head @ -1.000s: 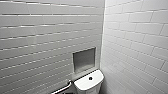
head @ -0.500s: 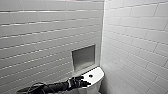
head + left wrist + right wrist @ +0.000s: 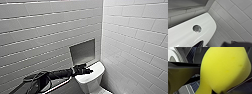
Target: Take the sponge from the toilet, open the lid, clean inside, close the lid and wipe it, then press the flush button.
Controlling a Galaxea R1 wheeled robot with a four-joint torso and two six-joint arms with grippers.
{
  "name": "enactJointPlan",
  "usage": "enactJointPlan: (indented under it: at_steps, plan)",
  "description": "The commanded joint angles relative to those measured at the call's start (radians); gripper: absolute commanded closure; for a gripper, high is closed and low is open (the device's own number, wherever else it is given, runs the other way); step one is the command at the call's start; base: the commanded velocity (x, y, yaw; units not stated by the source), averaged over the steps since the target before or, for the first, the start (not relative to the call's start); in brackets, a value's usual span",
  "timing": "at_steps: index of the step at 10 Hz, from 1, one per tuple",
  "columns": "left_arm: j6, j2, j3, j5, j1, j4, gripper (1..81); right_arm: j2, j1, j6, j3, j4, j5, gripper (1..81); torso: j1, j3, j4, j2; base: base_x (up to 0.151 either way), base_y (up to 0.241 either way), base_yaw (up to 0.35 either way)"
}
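Sponge [image 3: 224,68] pinched at its narrowed end in R tool [image 3: 216,91] — soft, light, squashes, so prob. best gripped mid-body; L tool [image 3: 83,69] over toilet [image 3: 91,76] cistern near flush button [image 3: 196,28] — open/closed: cannot tell.

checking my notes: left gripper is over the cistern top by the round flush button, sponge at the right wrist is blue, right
The sponge is bright yellow, not blue, per the right wrist view. The left gripper is indeed over the cistern top by the round flush button.
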Motion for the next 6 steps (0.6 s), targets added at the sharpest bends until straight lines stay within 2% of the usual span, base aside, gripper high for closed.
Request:
enactJointPlan:
  at_steps: [1, 6]
  plan:
    - [-0.003, 0.045, -0.061, 0.033, -0.169, -0.01, 1.0, -0.004, 0.009, -0.001, 0.019, -0.004, -0.055, 81.1, 0.0, -0.073, 0.0, 0.0, 0.0, 0.0, 0.0]
    - [-0.003, 0.137, -0.188, 0.033, -0.216, -0.012, 1.0, -0.004, 0.009, 0.0, 0.014, -0.004, -0.055, 81.1, 0.001, -0.223, 0.0, 0.001, 0.0, 0.0, 0.0]
